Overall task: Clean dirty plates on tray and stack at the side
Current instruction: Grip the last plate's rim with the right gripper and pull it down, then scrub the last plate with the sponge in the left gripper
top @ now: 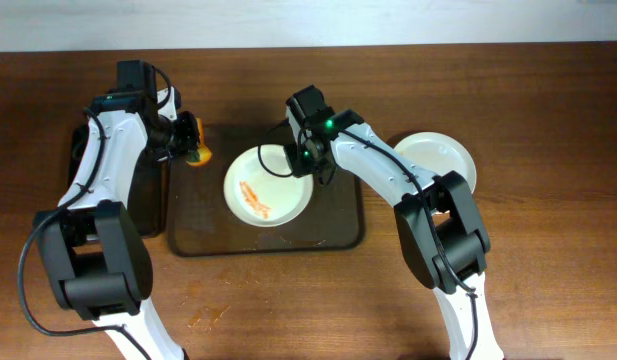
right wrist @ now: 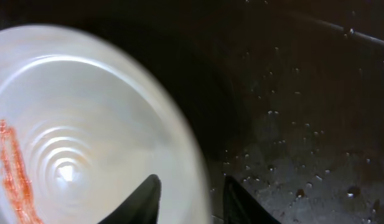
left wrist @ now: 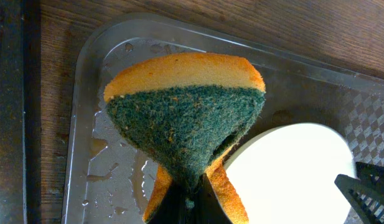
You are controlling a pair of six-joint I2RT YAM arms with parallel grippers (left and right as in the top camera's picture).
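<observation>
Pinched in the left gripper [left wrist: 187, 208], the folded orange-and-green sponge [left wrist: 185, 118] hangs over the dark plastic tray [left wrist: 86, 74]; the part-open right gripper [right wrist: 195, 198] straddles the rim of the red-smeared white plate [right wrist: 86, 118] lying there: clamp firmly before scrubbing.

1 dirty plate [top: 253, 190], 1 clean plate [top: 443, 158], 1 sponge [left wrist: 185, 112], 1 tray [top: 338, 225].

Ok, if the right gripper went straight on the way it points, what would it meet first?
Probably the rim of the plate, lying between the fingers of the right gripper; the tray lies behind, depth unclear.
</observation>
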